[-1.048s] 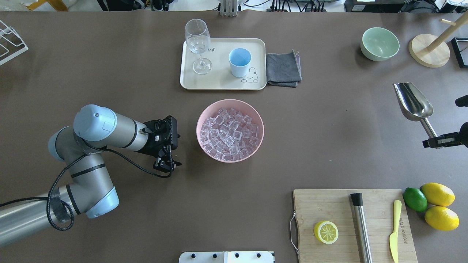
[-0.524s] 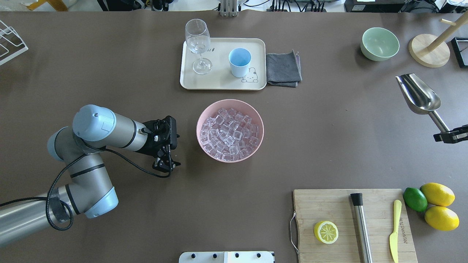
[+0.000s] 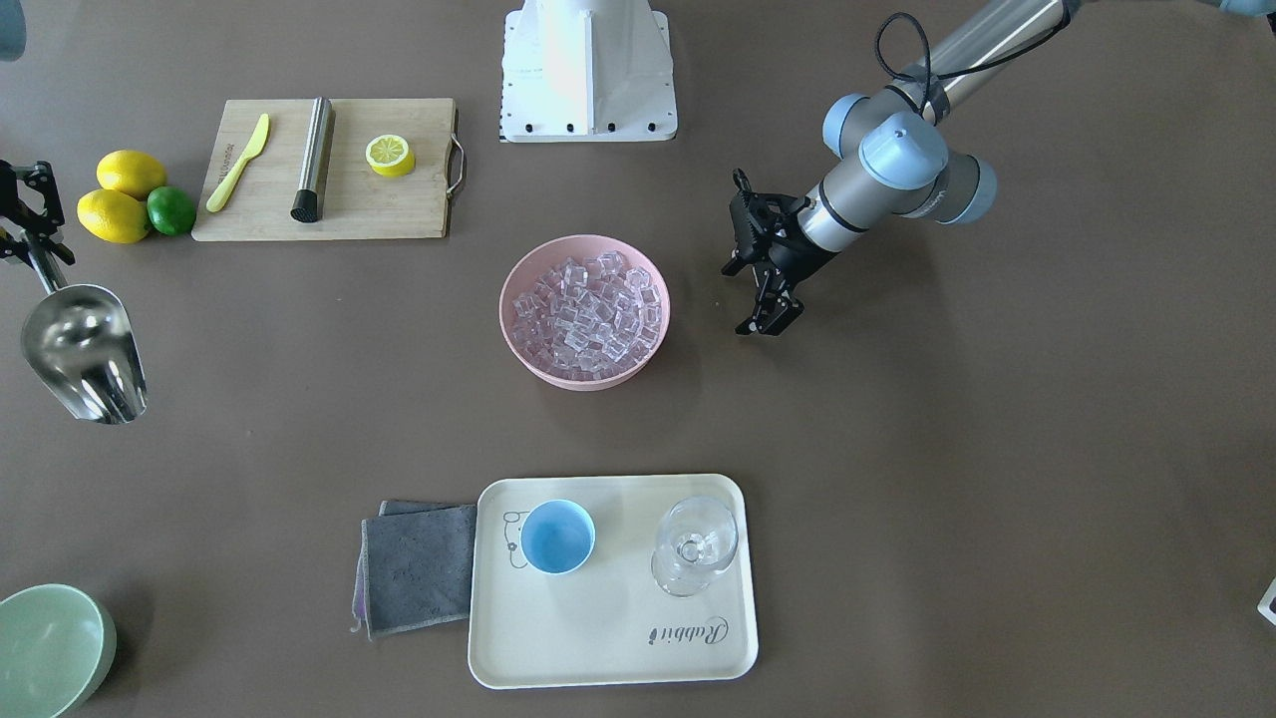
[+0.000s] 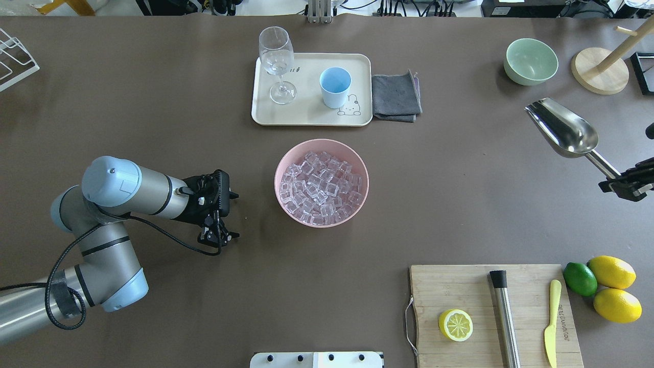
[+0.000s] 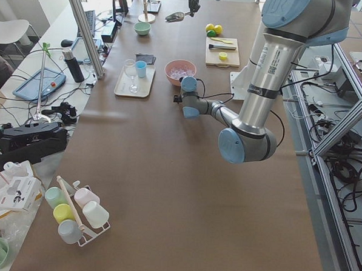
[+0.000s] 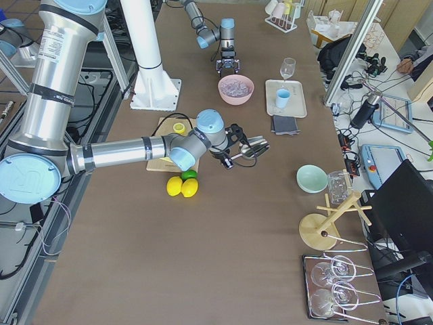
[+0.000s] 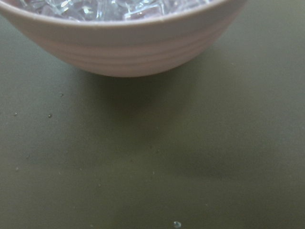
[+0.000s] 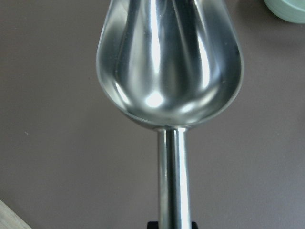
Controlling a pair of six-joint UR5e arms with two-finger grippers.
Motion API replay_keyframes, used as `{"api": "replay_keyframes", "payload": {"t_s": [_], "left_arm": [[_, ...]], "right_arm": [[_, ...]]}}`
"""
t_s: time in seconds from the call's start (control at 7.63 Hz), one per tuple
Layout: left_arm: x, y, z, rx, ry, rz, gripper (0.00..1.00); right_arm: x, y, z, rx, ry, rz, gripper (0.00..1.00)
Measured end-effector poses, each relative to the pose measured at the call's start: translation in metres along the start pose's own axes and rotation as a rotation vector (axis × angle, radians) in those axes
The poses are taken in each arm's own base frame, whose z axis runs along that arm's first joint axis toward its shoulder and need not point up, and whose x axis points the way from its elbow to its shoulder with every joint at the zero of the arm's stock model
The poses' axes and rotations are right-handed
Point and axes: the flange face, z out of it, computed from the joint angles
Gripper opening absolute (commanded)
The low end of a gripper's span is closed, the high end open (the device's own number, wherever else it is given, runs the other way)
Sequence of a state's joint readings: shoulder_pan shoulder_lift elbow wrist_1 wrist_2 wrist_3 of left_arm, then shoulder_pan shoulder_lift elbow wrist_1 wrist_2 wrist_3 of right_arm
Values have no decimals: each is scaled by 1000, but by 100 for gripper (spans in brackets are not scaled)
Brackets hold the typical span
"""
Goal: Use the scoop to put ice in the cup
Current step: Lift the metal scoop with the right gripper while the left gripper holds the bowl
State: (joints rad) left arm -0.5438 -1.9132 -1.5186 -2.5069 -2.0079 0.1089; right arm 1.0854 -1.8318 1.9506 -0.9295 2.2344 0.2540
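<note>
The steel scoop (image 4: 562,128) hangs above the table at the far right, with an empty trough (image 8: 169,62). My right gripper (image 4: 615,181) is shut on its handle (image 8: 174,176). The ice (image 4: 322,186) fills the pink bowl (image 4: 278,174) at the table's middle. The light-blue cup (image 4: 335,87) stands upright and empty on the cream tray (image 4: 306,115), beyond the bowl. My left gripper (image 4: 218,236) is open and empty, low over the table to the left of the bowl. The left wrist view shows the bowl's side (image 7: 124,43) close up.
A stemmed glass (image 4: 276,56) stands on the tray beside the cup. A grey cloth (image 4: 396,97) lies right of the tray. A pale green bowl (image 4: 530,61) and a wooden stand (image 4: 599,71) sit at the far right. A cutting board (image 4: 490,312) carries a half lemon, a steel rod and a knife.
My left arm has drawn back, away from the pink bowl. The scoop in my right gripper has swung so that its trough is farther left, toward the table's middle.
</note>
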Motion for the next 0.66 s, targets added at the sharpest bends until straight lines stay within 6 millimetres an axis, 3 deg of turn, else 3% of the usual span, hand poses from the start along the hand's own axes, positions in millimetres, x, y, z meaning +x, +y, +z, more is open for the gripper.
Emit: {"api": "replay_keyframes", "payload": {"t_s": [0.13, 0.66], "left_arm": [[1, 5, -1, 2, 0, 1, 99], [2, 7, -1, 3, 0, 2, 99]], "right_arm": [[-11, -28, -5, -8, 2, -76, 0], [-82, -156, -55, -132, 35, -467, 0]]}}
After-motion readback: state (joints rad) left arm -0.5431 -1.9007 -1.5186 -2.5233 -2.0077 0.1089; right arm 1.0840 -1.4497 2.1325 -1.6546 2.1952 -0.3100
